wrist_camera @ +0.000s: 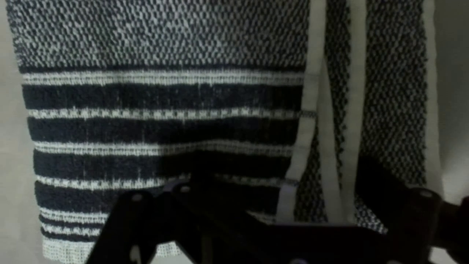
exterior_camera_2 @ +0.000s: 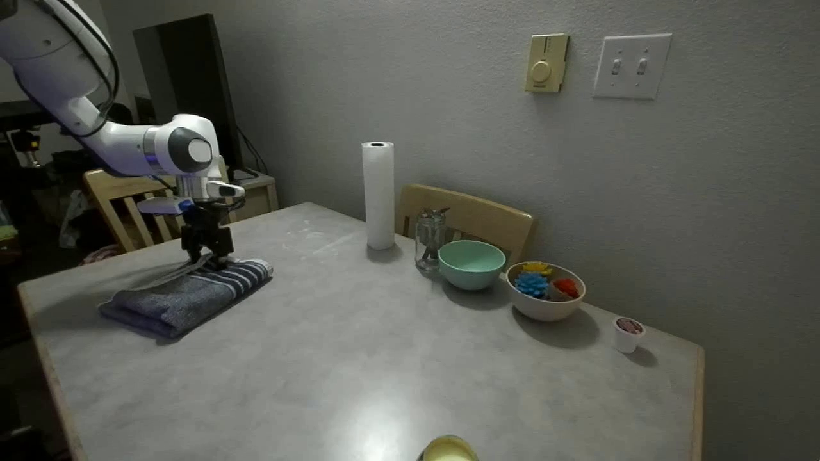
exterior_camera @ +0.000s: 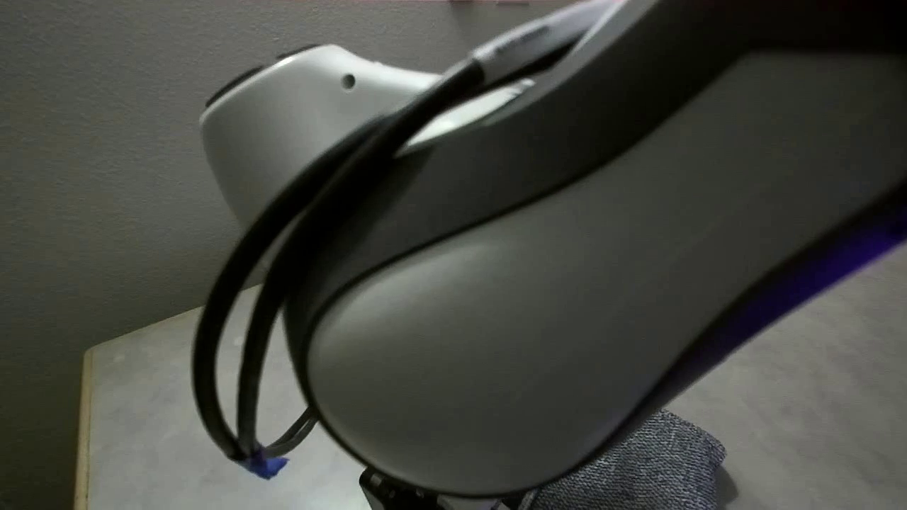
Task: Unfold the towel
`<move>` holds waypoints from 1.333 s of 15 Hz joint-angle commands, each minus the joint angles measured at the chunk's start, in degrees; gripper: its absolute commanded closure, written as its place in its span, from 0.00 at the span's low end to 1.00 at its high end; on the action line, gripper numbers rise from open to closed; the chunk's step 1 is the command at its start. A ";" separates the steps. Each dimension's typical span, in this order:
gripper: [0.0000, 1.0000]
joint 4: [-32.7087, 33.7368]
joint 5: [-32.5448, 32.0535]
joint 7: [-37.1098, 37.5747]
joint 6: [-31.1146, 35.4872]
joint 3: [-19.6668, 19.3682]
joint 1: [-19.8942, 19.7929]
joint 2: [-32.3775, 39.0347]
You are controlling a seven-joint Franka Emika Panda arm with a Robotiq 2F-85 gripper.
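In an exterior view, at the tabletop's [exterior_camera_2: 359,358] 9 o'clock: towel [exterior_camera_2: 186,301] folded; pincer [exterior_camera_2: 207,258] at its 1 o'clock, jaws apart

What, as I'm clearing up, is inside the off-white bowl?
The off-white bowl holds a yellow piece, a blue piece and a red piece, all flower-like. Its bottom is covered, so anything beneath them cannot be seen.
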 commanded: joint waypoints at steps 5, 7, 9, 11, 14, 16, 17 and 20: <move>0.00 0.65 -2.80 3.85 -4.37 -3.14 1.65 0.14; 0.00 -1.13 -3.01 4.73 -4.33 -4.06 1.06 -1.05; 0.00 -2.97 -3.29 5.68 -3.97 -5.15 0.47 -2.18; 0.00 -4.72 -3.01 6.32 -3.36 -5.82 -0.36 -3.34; 0.00 -6.24 -2.26 6.41 -3.65 -5.23 -1.44 -4.78; 0.00 -7.05 -1.26 6.46 -3.76 -4.36 -2.15 -5.52; 0.00 -7.50 -0.68 7.07 -3.99 -4.02 -2.22 -6.08; 0.00 -9.20 -0.62 11.54 -3.79 -3.98 -1.56 -7.68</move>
